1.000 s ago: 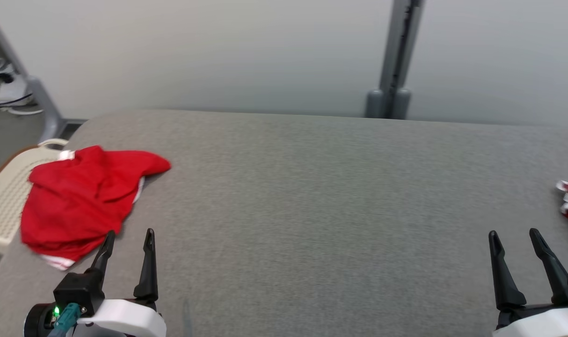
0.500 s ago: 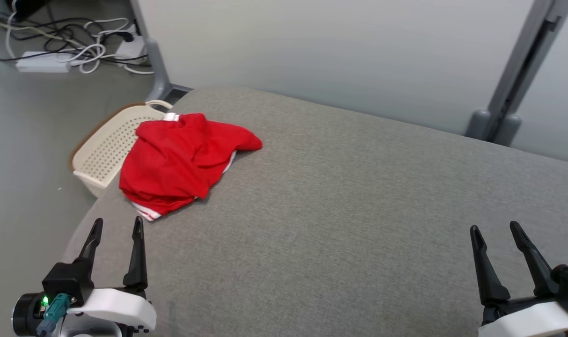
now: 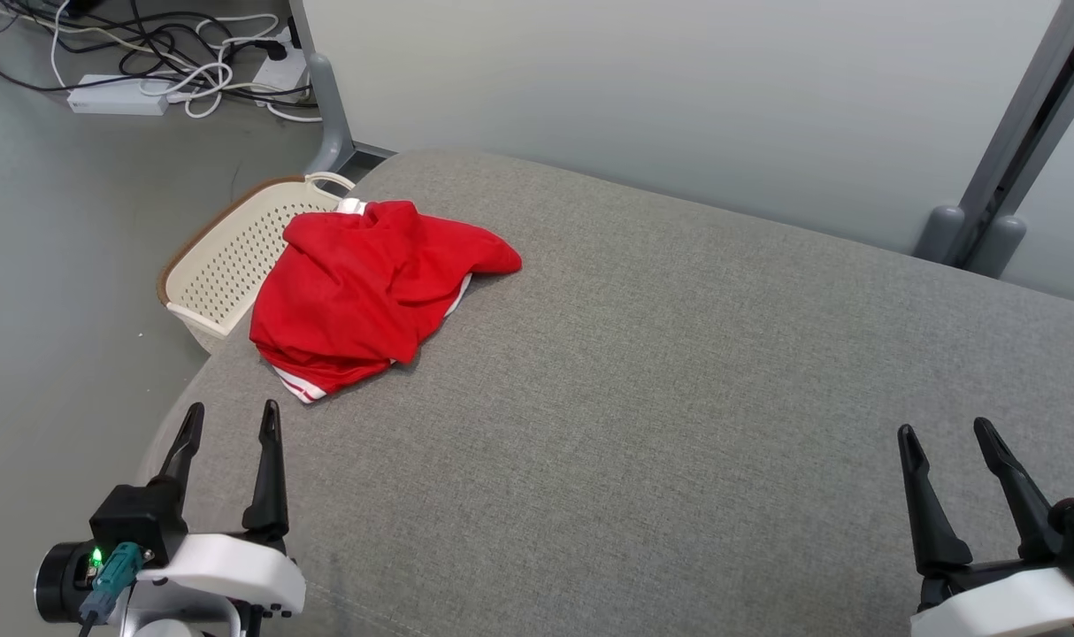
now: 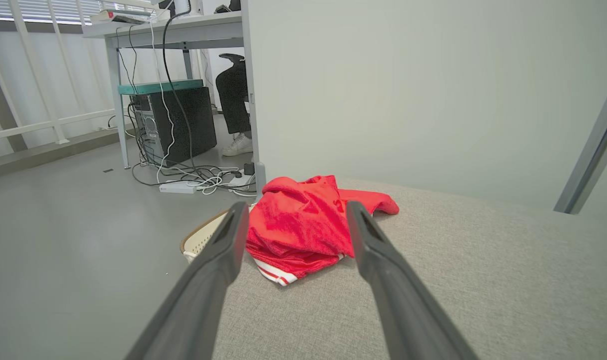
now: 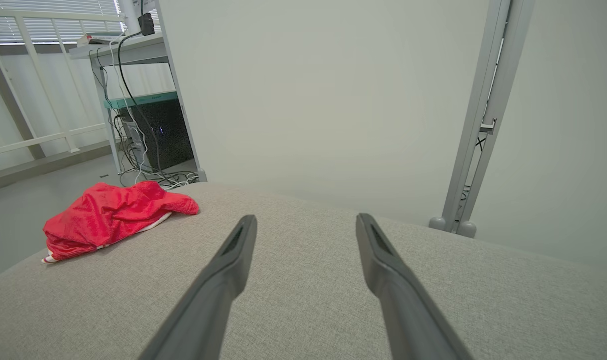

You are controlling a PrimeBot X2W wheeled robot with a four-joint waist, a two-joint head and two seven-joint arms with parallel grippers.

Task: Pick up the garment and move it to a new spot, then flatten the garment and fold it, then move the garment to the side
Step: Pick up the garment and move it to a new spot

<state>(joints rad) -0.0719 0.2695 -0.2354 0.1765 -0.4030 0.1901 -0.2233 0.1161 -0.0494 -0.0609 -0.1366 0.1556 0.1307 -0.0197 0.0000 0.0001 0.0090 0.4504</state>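
bench point(image 3: 678, 398): grey fabric top | basket point(image 3: 223, 265): cream, perforated, brown rim, low beside the bench's left edge | power strip point(image 3: 117, 93): white, on the floor point(image 3: 59, 265) among tangled cables point(image 3: 174, 53) | computer tower point(image 4: 176, 125): black, under a desk point(image 4: 183, 30) | shoe point(image 4: 238, 145): white, a person's, near the tower | post point(image 3: 1010, 150): grey, far right

You see left gripper point(image 3: 232, 409), lower left: long black tapered fingers point(image 3: 269, 478), white wrist shell point(image 3: 223, 573), green LED point(image 3: 97, 556), teal plug point(image 3: 117, 569) w/ cable. Right gripper point(image 3: 944, 427), lower right: same black fingers, white shell point(image 3: 1001, 609).
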